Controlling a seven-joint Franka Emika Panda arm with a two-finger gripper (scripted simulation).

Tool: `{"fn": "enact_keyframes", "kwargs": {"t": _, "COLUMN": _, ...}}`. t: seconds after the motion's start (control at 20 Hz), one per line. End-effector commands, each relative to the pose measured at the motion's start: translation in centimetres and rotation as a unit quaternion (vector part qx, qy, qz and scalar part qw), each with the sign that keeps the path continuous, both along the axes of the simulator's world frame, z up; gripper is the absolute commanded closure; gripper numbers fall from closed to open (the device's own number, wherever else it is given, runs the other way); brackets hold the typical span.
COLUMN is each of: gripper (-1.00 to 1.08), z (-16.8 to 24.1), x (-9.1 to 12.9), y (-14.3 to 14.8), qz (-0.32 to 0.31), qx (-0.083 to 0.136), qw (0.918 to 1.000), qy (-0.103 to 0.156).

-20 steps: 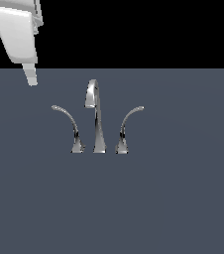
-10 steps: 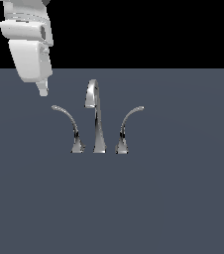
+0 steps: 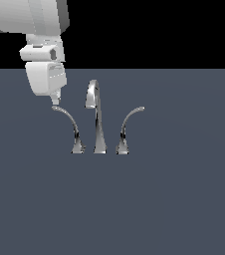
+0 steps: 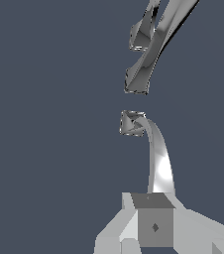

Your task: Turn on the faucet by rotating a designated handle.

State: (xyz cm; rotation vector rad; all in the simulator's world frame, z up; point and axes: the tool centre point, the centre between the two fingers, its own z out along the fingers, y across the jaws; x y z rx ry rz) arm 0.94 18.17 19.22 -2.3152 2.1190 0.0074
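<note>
Gripper swung in over the left-arcing lever

Since a second ago I have brought the gripper [image 3: 55, 101] from the exterior view's upper left corner down and rightward, straightening it from a tilt to nearly upright; its fingertips now sit just above the thin tip of the handle [image 3: 69, 124], which now shows in my wrist view [image 4: 158, 158].

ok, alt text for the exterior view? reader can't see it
A white robot gripper hangs just above the tip of the chrome handle on the exterior view's left of a small faucet. The tall hooked spout stands in the middle, a mirrored lever on the right, all on a flat grey-blue surface.
</note>
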Motion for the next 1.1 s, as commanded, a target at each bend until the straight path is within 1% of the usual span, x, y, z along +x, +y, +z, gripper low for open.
{"fn": "enact_keyframes", "kwargs": {"t": 0.0, "gripper": 1.08, "z": -0.7, "x": 1.0, "y": -0.3, "qz": -0.021, "qx": -0.002, "qw": 0.9998, "qy": 0.000}}
{"fn": "enact_keyframes", "kwargs": {"t": 0.3, "gripper": 1.08, "z": -1.9, "x": 2.6, "y": -0.9, "qz": -0.055, "qx": -0.003, "qw": 0.9985, "qy": -0.001}}
{"fn": "enact_keyframes", "kwargs": {"t": 0.55, "gripper": 1.08, "z": -2.2, "x": 3.0, "y": -1.1, "qz": -0.064, "qx": -0.004, "qw": 0.9979, "qy": -0.001}}
{"fn": "enact_keyframes", "kwargs": {"t": 0.75, "gripper": 1.08, "z": -2.2, "x": 3.0, "y": -1.1, "qz": -0.064, "qx": -0.004, "qw": 0.9980, "qy": 0.000}}
{"fn": "enact_keyframes", "kwargs": {"t": 1.05, "gripper": 1.08, "z": -2.2, "x": 1.0, "y": -0.2, "qz": -0.064, "qx": -0.003, "qw": 0.9979, "qy": 0.000}}
